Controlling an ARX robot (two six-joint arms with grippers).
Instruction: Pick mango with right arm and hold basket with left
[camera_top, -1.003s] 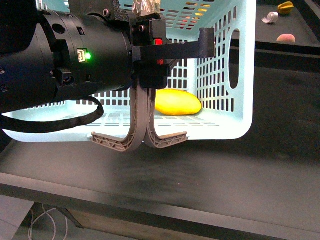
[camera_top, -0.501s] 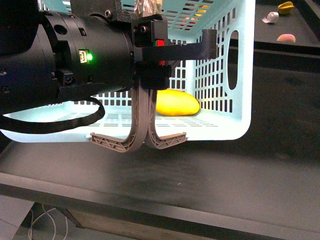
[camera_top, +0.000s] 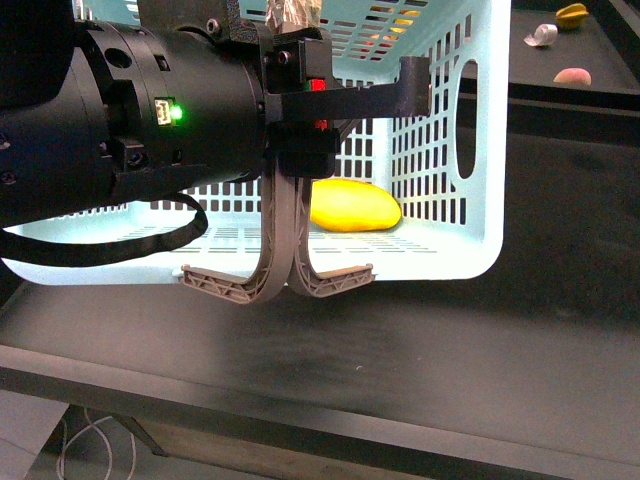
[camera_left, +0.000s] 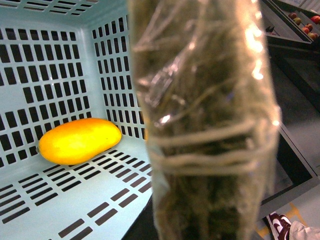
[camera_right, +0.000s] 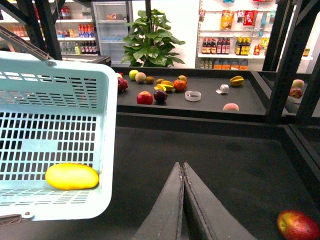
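Half confirmed: mango (camera_top: 355, 205) lies in basket (camera_top: 470, 250) below left claw (camera_top: 412, 90), grip not discernible; right claw (camera_right: 182, 167) closed, empty.

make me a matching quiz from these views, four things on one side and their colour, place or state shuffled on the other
Things
1. mango
2. basket
3. right end effector
4. red fruit nearest the right end effector

Descriptions
A. shut, holding nothing
B. light blue, with slotted walls
C. yellow, lying inside the basket
D. on the dark table, outside the basket

Pairs: 1-C, 2-B, 3-A, 4-D
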